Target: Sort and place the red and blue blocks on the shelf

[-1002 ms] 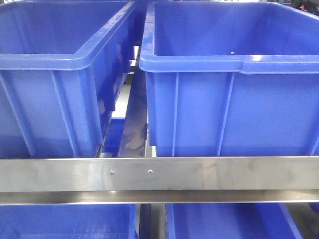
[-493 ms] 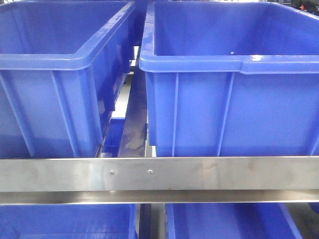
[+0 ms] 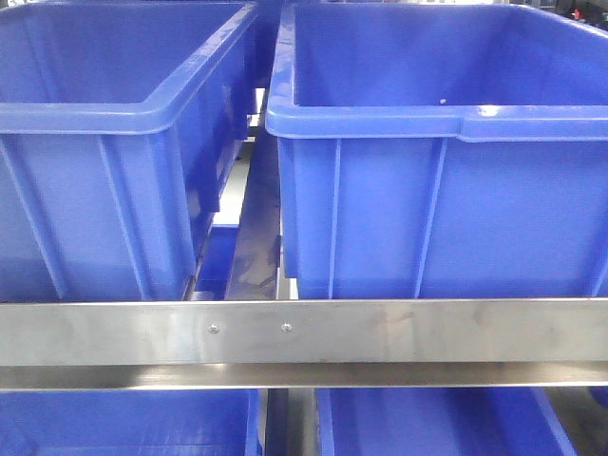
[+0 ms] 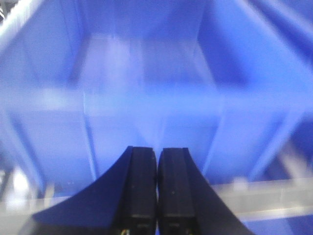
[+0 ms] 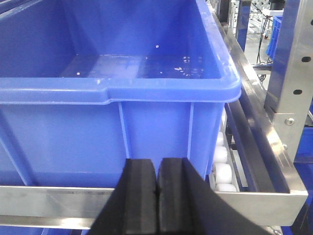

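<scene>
Across the lower part of the front-facing view runs the flat silver steel rail of the shelf [image 3: 427, 331], carrying two small screws [image 3: 214, 329] left of centre. Above that rail two large dark-blue plastic bins stand side by side: the left bin [image 3: 114, 114] fills the upper left of the frame and the right bin [image 3: 446, 190] the upper right, with a narrow gap between them where a steel divider strip [image 3: 255, 247] runs back into the rack. Below the rail, at the bottom edge, the rims of further blue bins [image 3: 427, 418] on a lower tier show. In the left wrist view, which is blurred, the left gripper [image 4: 157, 161] sits at the bottom centre, its two black fingers pressed together with nothing between them, pointing at the near wall of a blue bin. In the right wrist view the right gripper [image 5: 157, 171] is likewise closed on nothing, its black fingers [image 5: 142, 196] meeting at the bottom centre just in front of a blue bin's ribbed wall. To the right of that bin lie white rollers [image 5: 222, 169] in a track, beside the steel frame and an upright post [image 5: 293, 83]. The red and blue blocks appear in none of the views, so their place cannot be told.
</scene>
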Robot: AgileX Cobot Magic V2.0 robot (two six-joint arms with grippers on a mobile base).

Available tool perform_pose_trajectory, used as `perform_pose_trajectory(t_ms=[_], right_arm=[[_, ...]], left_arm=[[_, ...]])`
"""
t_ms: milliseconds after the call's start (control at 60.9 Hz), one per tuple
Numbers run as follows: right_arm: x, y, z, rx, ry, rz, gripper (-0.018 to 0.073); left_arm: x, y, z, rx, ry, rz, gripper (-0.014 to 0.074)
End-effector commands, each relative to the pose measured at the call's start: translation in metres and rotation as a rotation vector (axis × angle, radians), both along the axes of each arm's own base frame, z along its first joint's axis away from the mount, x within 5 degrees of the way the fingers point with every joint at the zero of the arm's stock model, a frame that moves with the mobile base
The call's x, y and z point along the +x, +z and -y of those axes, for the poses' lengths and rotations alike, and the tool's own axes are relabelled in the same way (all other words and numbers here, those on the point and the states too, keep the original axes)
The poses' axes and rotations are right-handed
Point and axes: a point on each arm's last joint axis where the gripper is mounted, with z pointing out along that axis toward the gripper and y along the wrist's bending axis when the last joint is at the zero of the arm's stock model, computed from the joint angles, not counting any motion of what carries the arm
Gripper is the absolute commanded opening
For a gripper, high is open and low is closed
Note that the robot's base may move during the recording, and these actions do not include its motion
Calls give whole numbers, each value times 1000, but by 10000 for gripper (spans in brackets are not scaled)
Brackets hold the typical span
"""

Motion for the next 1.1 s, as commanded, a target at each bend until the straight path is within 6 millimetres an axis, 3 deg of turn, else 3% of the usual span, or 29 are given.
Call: perform_pose_trajectory(t_ms=[0, 230, 1085], right_arm=[[-3, 15, -1, 2, 10, 119, 50], [-3, 15, -1, 2, 10, 119, 50], [-3, 15, -1, 2, 10, 118, 50]], left_arm=[[-5, 1, 2, -48, -34, 120, 132], [-12, -23, -1, -103, -11, 162, 132], [-12, -20, -2, -51, 15, 199, 132]])
